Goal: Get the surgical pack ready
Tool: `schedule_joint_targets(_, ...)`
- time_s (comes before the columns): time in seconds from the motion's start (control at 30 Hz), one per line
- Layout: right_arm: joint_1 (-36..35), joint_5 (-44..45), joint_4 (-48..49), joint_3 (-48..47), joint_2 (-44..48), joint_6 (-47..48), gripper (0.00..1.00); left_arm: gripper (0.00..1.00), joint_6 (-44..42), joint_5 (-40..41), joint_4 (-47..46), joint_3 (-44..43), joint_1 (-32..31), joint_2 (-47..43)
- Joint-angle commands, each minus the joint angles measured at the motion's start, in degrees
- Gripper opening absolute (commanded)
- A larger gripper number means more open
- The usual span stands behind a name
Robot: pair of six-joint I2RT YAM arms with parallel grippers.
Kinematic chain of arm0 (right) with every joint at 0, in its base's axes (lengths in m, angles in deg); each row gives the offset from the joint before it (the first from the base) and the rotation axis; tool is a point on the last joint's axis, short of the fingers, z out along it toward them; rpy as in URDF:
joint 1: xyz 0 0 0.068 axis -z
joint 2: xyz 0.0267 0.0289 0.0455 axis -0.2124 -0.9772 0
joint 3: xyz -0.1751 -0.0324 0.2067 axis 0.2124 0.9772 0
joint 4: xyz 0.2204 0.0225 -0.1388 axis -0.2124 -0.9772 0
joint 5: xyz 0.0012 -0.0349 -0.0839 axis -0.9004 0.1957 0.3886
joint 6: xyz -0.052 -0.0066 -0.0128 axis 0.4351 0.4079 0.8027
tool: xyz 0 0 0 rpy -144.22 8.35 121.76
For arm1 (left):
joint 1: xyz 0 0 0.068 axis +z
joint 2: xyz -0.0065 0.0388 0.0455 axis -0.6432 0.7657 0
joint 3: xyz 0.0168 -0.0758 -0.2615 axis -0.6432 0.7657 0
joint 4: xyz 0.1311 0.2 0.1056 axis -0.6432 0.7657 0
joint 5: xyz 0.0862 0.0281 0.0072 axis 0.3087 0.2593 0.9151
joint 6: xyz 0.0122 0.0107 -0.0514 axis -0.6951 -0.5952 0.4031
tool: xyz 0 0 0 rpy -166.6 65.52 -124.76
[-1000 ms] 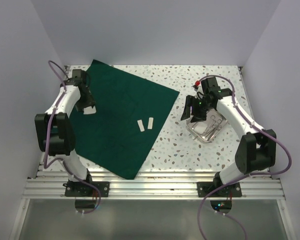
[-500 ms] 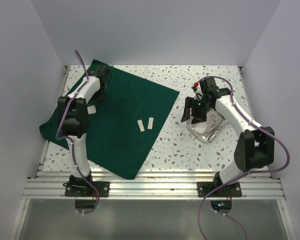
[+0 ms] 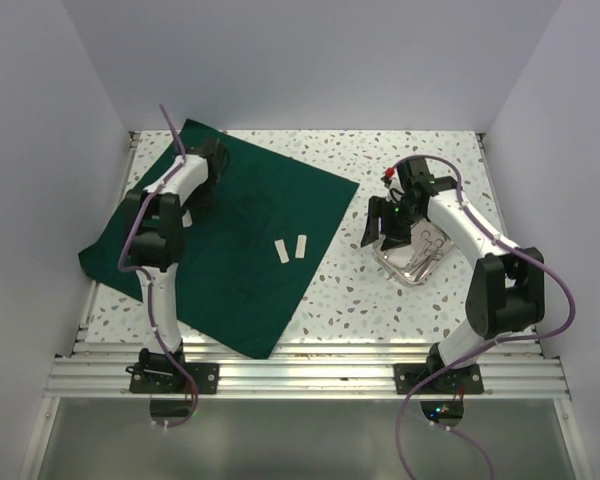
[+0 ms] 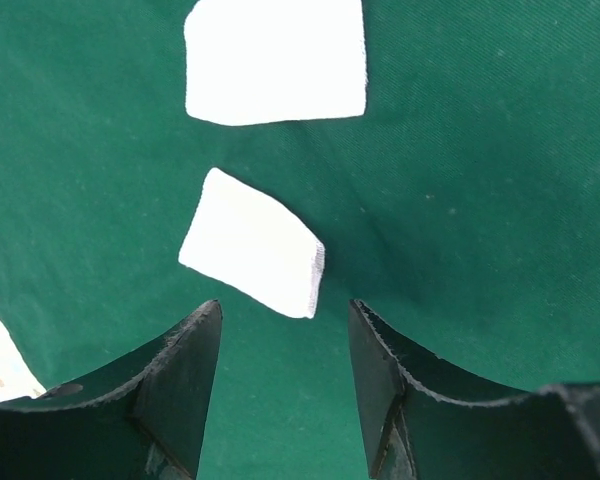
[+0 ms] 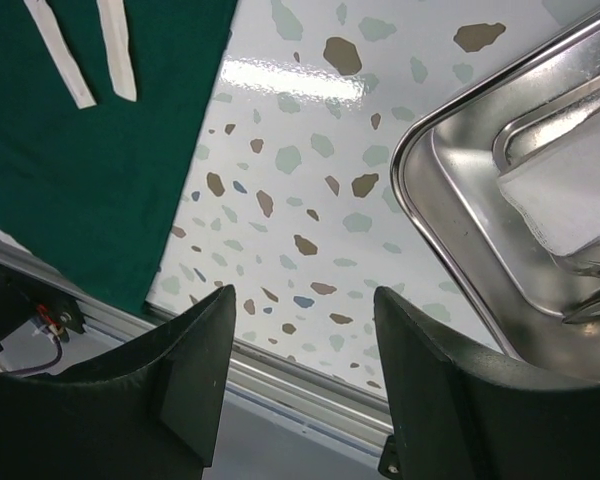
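Observation:
The dark green cloth (image 3: 240, 250) of the surgical pack lies spread flat on the left of the table. Two white strips (image 3: 291, 249) rest near its right edge. My left gripper (image 3: 200, 198) hovers open over the cloth's far left part. Just ahead of its fingertips (image 4: 285, 310) lies a folded white pad (image 4: 252, 257), with a second pad (image 4: 275, 60) beyond it; nothing is between the jaws. The steel tray (image 3: 392, 262) with instruments sits at the right. My right gripper (image 3: 378, 228) hangs open and empty (image 5: 305, 295) beside the tray's left rim (image 5: 420, 215).
White gauze (image 5: 570, 190) lies inside the tray. Speckled tabletop (image 3: 350, 290) separates cloth and tray. The cloth's near corner reaches the aluminium rail (image 3: 310, 375) at the front edge. Walls close in on both sides and the back.
The left arm swung away from the cloth's left edge towards the far side, leaving a white pad lying on the cloth. The right gripper barely shifted.

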Motion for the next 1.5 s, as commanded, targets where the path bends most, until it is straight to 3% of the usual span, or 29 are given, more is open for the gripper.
schedule_joint_targets(0.0, -0.08, -1.70, 0.82, 0.46, 0.24, 0.60, 0.61, 0.57, 1.49, 1.78, -0.46, -0.18, -0.12, 1.73)
schedule_joint_targets(0.5, -0.08, -2.05, 1.26, 0.81, 0.33, 0.86, 0.61, 0.40, 0.53, 2.05, -0.90, -0.09, 1.29, 3.23)
schedule_joint_targets(0.77, -0.16, -2.22, 1.35, 0.72, 0.25, 0.86, 0.61, 0.20, -0.09, 1.61, -1.16, -0.18, 1.64, 2.70)
schedule_joint_targets(0.9, -0.16, -2.31, 1.17, 0.29, 0.25, 0.86, 0.61, 0.00, 0.26, 1.78, 0.50, -1.67, 1.73, 2.35)
schedule_joint_targets(1.1, -0.16, -2.40, 1.00, 0.02, 0.33, 0.95, 0.61, 0.00, 1.41, 1.34, 4.37, -4.48, 4.80, -1.42)
schedule_joint_targets(1.47, -0.52, -3.37, 1.00, -0.51, -0.63, 0.77, 0.61, 0.00, -0.26, 1.52, 13.51, -26.80, 6.65, 5.16)
